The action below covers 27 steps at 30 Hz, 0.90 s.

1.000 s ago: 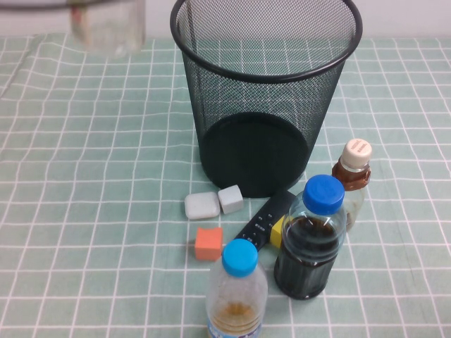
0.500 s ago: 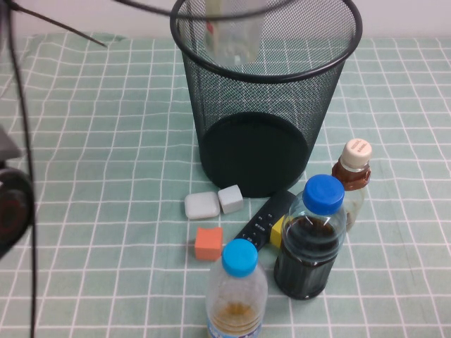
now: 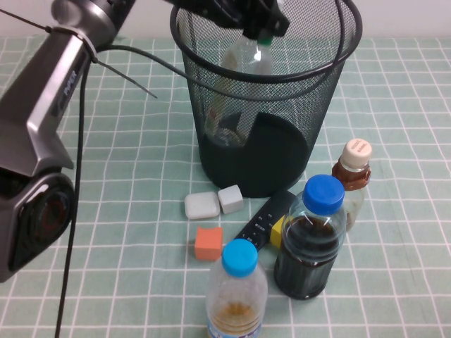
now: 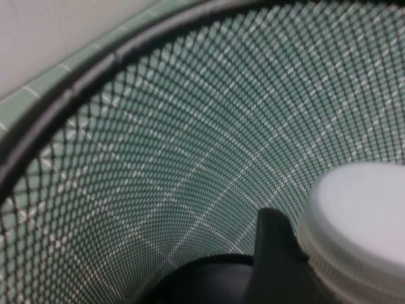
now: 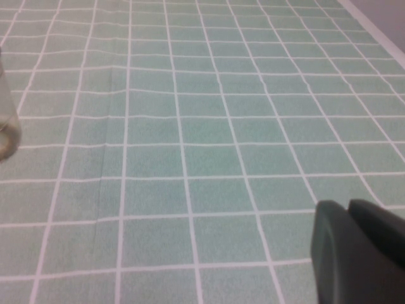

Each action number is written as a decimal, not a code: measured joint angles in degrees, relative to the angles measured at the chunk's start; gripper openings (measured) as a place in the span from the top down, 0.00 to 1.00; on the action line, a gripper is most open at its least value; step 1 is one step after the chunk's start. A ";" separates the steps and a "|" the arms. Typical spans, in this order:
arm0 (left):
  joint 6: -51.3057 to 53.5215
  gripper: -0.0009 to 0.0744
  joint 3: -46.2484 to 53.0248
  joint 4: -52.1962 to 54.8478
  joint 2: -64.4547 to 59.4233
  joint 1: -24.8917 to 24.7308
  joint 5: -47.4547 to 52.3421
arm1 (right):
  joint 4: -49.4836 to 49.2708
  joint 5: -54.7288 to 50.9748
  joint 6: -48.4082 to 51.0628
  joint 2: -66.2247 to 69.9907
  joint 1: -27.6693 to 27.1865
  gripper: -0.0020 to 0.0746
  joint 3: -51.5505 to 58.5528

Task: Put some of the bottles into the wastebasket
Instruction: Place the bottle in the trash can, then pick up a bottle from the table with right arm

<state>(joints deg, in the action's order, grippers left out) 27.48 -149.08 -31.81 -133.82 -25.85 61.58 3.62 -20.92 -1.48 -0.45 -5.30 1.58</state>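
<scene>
Wastebasket (image 3: 264,105) mouth blocked by left gripper (image 3: 257,17) and its white-capped bottle (image 3: 246,60). In front, tight cluster: 3 bottles, remote (image 3: 264,218), small blocks; little passage there. Open cloth (image 3: 106,176) on left side. Right gripper (image 5: 354,253) low above bare cloth.

Green white-gridded tablecloth (image 3: 106,211) below a plain pale wall (image 3: 409,17).

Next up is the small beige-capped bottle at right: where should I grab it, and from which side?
Grip the beige-capped bottle at its brown neck just under the cap, coming from the right: it stands upright, and the blue-capped bottle crowds its front-left.
</scene>
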 joint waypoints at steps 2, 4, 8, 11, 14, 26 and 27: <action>1.09 0.54 0.96 0.56 -0.20 -0.22 0.79 | 0.00 0.00 0.00 0.00 0.00 0.98 0.00; 2.35 0.54 1.21 1.15 -0.20 -0.33 1.69 | 0.00 0.00 0.00 0.00 0.00 0.98 0.00; 2.59 0.48 1.21 1.30 -0.08 -0.40 2.92 | 0.00 0.00 0.00 0.00 0.00 0.98 0.00; 2.21 0.33 1.21 1.98 0.18 -0.40 3.16 | 0.00 0.00 0.00 0.00 0.00 0.98 0.00; 0.75 0.28 1.24 2.56 1.71 -0.57 3.51 | 0.00 0.00 0.00 0.00 0.00 0.98 0.00; -2.24 0.93 1.72 6.45 22.24 -0.57 9.65 | 0.00 0.00 0.00 0.00 0.00 0.98 0.00; -2.24 0.95 2.53 7.43 24.95 -0.57 10.11 | 0.00 0.00 0.00 0.00 0.00 0.98 0.00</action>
<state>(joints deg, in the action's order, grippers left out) 25.23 -146.54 -24.38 -108.87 -26.43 71.69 3.62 -20.92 -1.48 -0.45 -5.30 1.58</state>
